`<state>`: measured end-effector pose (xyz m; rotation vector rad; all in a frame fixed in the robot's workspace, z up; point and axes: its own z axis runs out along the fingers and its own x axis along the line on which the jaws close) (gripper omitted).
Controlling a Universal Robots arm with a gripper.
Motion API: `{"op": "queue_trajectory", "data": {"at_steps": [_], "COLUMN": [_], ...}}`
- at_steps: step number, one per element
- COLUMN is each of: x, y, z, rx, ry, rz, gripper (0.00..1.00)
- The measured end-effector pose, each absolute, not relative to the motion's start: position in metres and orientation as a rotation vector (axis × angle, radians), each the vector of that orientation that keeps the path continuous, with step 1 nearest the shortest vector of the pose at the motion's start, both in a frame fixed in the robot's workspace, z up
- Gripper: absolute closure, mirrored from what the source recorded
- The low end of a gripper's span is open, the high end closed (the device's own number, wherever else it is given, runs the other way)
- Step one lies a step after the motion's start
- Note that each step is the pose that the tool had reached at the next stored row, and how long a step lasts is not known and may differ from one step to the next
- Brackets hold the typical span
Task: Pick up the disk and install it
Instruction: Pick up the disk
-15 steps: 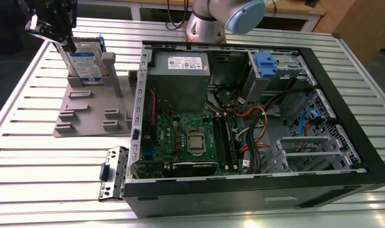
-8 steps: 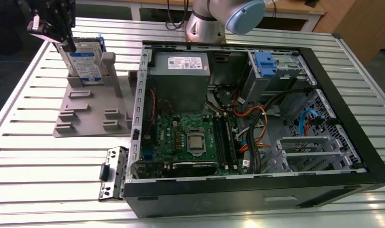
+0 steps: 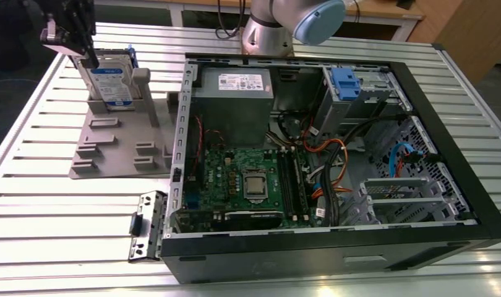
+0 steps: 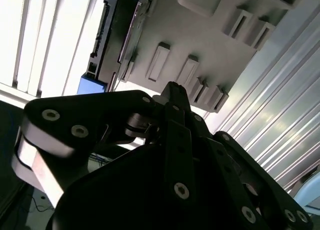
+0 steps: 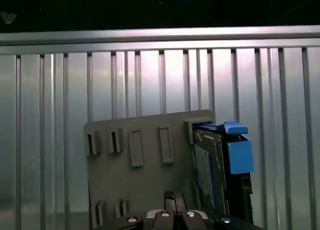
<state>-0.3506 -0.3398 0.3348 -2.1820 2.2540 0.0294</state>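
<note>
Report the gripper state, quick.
Gripper: jaws closed, holding nothing; it is close to the disk, which stands upright in the grey holder.

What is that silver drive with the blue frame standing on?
The disk stands upright in a slot of a grey plastic holder lying on the slatted metal table. The slot's walls cover its bottom edge.

The black hand [image 4: 172, 91] hangs near the disk [image 4: 112, 40] standing against a grey holder [image 4: 210, 35].
</note>
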Motion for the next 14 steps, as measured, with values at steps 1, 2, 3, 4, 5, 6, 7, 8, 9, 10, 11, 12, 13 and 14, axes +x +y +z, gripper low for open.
{"op": "queue_trajectory", "data": {"at_steps": [1, 2, 3, 4, 5, 6, 7, 8, 9, 10, 11, 12, 13, 14], "x": [-0.3506, -0.3506, -0.3506, -0.3506, -0.3506, -0.3506, -0.3506, -0.3506, -0.3506, -0.3506, -0.3506, -0.3506, -0.3506, -0.3506], "y": [-0.3398, -0.3398, -0.3398, -0.3398, -0.3398, -0.3398, -0.3398, -0.3398, -0.3398, -0.3398, -0.3398, -0.3398, -0.3398, -0.3398], "z": [0.3348, 0.3348, 0.3348, 0.3348, 0.3348, 0.3348, 0.3348, 0.3348, 0.3348, 0.3348, 0.3348, 0.3348, 0.3348, 0.3348], "rx": [-2.202, -2.208, -2.209, -2.210, -2.212, -2.213, -2.214, -2.215, -2.216, -2.217, -2.218, -2.219, -2.220, -2.221], "ry": [2.234, 2.229, 2.228, 2.226, 2.225, 2.224, 2.223, 2.222, 2.221, 2.220, 2.219, 2.218, 2.217, 2.216], "rz": [0.029, 0.030, 0.029, 0.030, 0.030, 0.029, 0.029, 0.029, 0.029, 0.030, 0.030, 0.029, 0.030, 0.030], "gripper": [0.90, 0.90, 0.90, 0.90, 0.90, 0.90, 0.90, 0.89, 0.89, 0.83, 0.77, 0.71, 0.65, 0.65]}}
